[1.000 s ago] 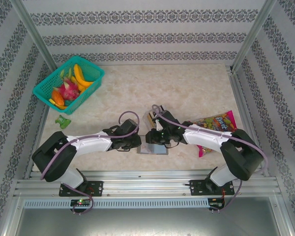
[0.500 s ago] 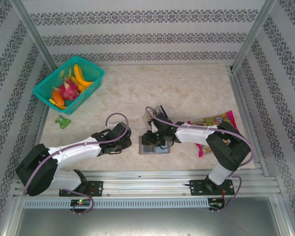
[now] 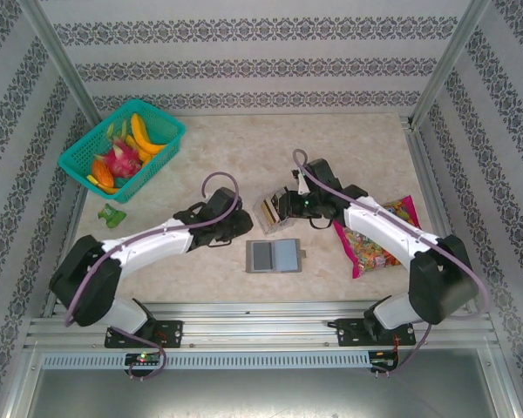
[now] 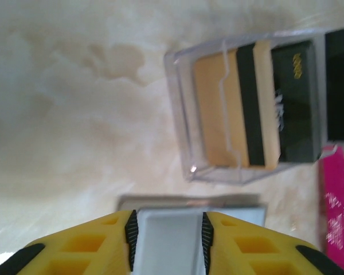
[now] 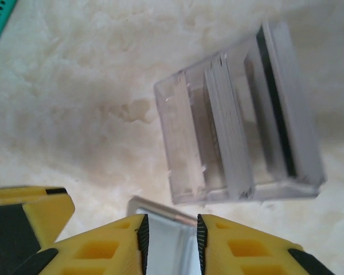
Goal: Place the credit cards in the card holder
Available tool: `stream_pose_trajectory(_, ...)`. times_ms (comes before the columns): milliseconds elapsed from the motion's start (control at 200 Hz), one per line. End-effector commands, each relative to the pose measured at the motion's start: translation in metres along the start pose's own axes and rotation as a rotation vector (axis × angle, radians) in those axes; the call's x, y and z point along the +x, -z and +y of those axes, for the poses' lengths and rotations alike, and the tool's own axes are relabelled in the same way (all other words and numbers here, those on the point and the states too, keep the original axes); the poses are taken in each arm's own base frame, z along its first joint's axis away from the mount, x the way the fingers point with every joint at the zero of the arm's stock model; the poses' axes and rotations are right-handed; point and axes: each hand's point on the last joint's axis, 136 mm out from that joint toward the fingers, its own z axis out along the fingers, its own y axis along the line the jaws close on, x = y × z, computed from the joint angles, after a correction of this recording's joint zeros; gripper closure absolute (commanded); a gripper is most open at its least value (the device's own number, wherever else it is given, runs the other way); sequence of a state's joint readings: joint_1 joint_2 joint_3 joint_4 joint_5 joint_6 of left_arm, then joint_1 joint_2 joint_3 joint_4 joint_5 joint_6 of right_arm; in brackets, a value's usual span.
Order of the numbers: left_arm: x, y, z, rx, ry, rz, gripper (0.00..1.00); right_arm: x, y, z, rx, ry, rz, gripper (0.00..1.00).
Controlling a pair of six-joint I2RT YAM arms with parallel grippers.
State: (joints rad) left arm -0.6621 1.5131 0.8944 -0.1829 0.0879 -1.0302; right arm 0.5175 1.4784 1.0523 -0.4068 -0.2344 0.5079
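Reaching into the clear tray (image 4: 179, 109) for the credit cards (image 4: 258, 103) with your right gripper (image 5: 169, 226), jaws parted only partway and holding nothing, and the left gripper (image 4: 166, 220) the same beside it, you risk shoving the light tray or clipping the card holder (image 3: 286, 255) lying near it.

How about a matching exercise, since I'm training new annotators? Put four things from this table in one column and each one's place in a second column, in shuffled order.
Things:
1. green basket
2. candy bag
3. card holder
4. clear tray

Places:
A. lying flat in the middle, towards the near edge
B. far left corner of the table
C. right side of the table
D. middle of the table, just beyond the card holder, with the credit cards in it

Pairs: 1-B, 2-C, 3-A, 4-D
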Motion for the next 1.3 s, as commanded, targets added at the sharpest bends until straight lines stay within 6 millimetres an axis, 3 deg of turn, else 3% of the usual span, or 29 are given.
stream_pose_trajectory(0, -0.015, -0.016, -0.019, 0.101, 0.065, 0.037, 0.58, 0.003, -0.008, -0.016, 0.12, 0.133, 0.077, 0.71)
stream_pose_trajectory(200, -0.04, -0.041, -0.027, 0.157, 0.153, 0.065, 0.53, -0.005, -0.029, -0.004, 0.167, 0.233, 0.117, 0.75)
stream_pose_trajectory(455, -0.057, -0.06, -0.034, 0.212, 0.186, 0.1, 0.49, -0.02, -0.036, -0.019, 0.416, 0.357, 0.113, 0.72)
stream_pose_trajectory(719, -0.051, -0.075, -0.036, 0.228, 0.19, 0.145, 0.48, -0.023, -0.047, -0.028, 0.499, 0.409, 0.141, 0.69)
stream_pose_trajectory(989, -0.042, -0.088, -0.023, 0.196, 0.216, 0.176, 0.5, -0.018, -0.058, -0.028, 0.511, 0.44, 0.172, 0.68)
stream_pose_trajectory(1299, -0.033, -0.095, -0.007, 0.153, 0.244, 0.183, 0.52, -0.017, -0.066, -0.034, 0.644, 0.551, 0.168, 0.67)
